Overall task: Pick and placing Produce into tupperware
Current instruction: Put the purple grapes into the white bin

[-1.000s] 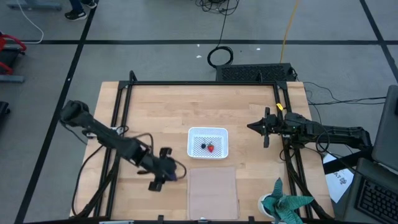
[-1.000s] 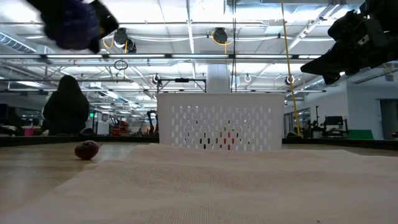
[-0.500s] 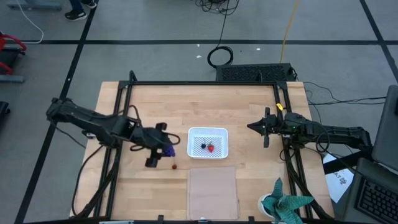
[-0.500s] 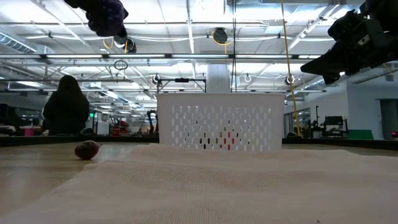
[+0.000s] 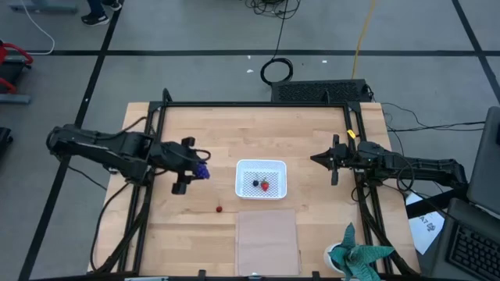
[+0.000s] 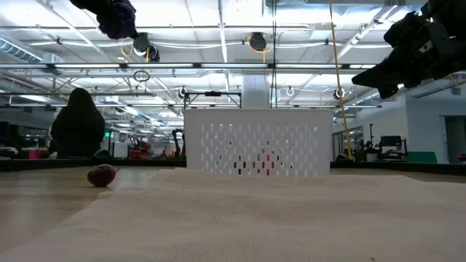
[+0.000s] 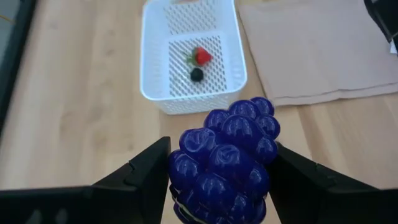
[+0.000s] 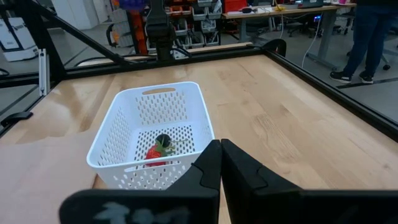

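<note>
left end effector [image 5: 197, 170] raised above the light wooden desk [image 5: 195, 129], off the left side of the small white perforated plastic tub [image 5: 262, 179], its two dark fingers [image 7: 146, 171] pinching the purple toy grape bunch [image 7: 227, 158] between them; grape bunch clear of the desk, showing high near the upper left corner in the low view [image 6: 116, 16]; wrist view looks past the grapes to the tub [image 7: 193, 59] further on; inside the tub a red toy strawberry [image 5: 266, 186] and a dark round toy berry [image 5: 255, 184] lie just beside each other on the dotted floor, berry on the side toward the left arm; small red toy cherry [image 5: 219, 208] lies alone on the desk, between the left end effector and the flat pale tan rectangular panel [image 5: 268, 240], apart from both; panel sits just in front of the tub; right end effector [image 5: 319, 158] waits off the right side of the tub, above the desk, its fingers [image 8: 239, 171] pressed together and holding nothing; teal-and-white cloth-like object [image 5: 358, 256] at the desk's right front corner; a person in dark clothing [image 6: 76, 124] in the room beyond the desk
</note>
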